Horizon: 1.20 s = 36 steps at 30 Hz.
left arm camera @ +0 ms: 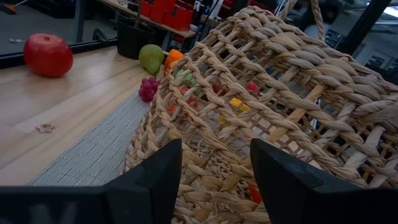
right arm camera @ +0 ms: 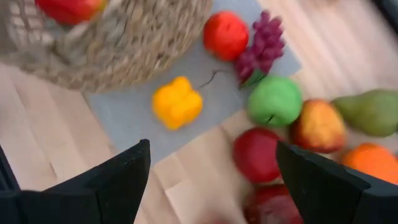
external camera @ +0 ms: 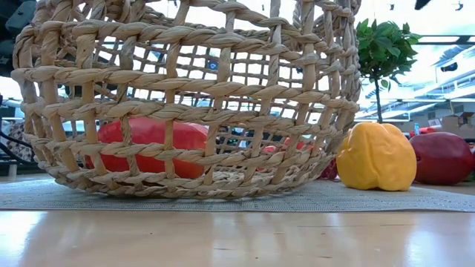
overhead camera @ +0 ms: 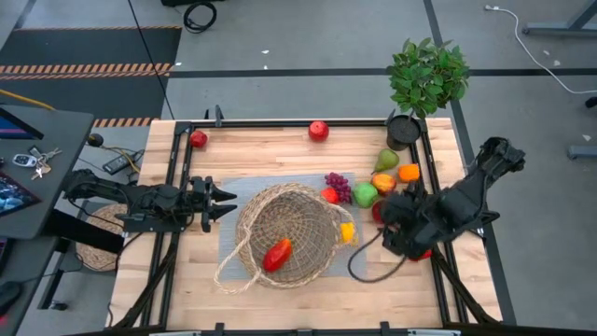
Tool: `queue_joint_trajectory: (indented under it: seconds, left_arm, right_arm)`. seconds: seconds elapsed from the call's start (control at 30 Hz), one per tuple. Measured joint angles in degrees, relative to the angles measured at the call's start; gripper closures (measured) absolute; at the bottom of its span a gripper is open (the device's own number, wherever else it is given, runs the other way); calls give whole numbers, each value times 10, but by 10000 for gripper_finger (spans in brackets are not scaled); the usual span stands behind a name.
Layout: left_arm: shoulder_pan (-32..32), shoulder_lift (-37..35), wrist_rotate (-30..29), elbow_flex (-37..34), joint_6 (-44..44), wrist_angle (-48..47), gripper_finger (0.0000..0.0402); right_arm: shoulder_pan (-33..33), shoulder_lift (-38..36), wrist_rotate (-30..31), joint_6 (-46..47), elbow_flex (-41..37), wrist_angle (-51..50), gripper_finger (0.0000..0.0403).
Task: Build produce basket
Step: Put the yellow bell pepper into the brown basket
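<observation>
Only one red-orange mango (overhead camera: pixel 277 254) lies in the round tan wicker basket (overhead camera: pixel 308 201); the other fruits wait below the wide-open right gripper (right arm camera: pixel 208 180), while the left gripper (left arm camera: pixel 214 171) gapes just beside the basket.

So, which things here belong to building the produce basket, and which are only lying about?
Belong to the job:
- basket, one red-orange fruit inside
- yellow pepper
- grapes
- green apple
- pear
- two red apples at the far edge
- left tool and right tool, both open

Lying about:
- potted plant
- grey mat
</observation>
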Motion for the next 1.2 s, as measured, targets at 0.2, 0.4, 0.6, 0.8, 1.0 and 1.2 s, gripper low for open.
queue_joint_trajectory:
  seconds: [0.2,0.4,0.6,0.8,1.0,1.2]
  left_arm:
    - [0,0,0,0,0,0,208]
    - [0,0,0,0,0,0,205]
    - [0,0,0,0,0,0,209]
    - [0,0,0,0,0,0,204]
    - [0,0,0,0,0,0,205]
    - [0,0,0,0,0,0,208]
  right_arm:
    - [63,0,29,38,-101,113,54]
    - [96,0,101,65,-196,196,54]
    - [95,0,136,62,-287,305,53]
    - [81,0,136,37,-346,398,27]
    - [64,2,191,-16,-377,472,10]
    - [78,2,295,-94,-423,602,18]
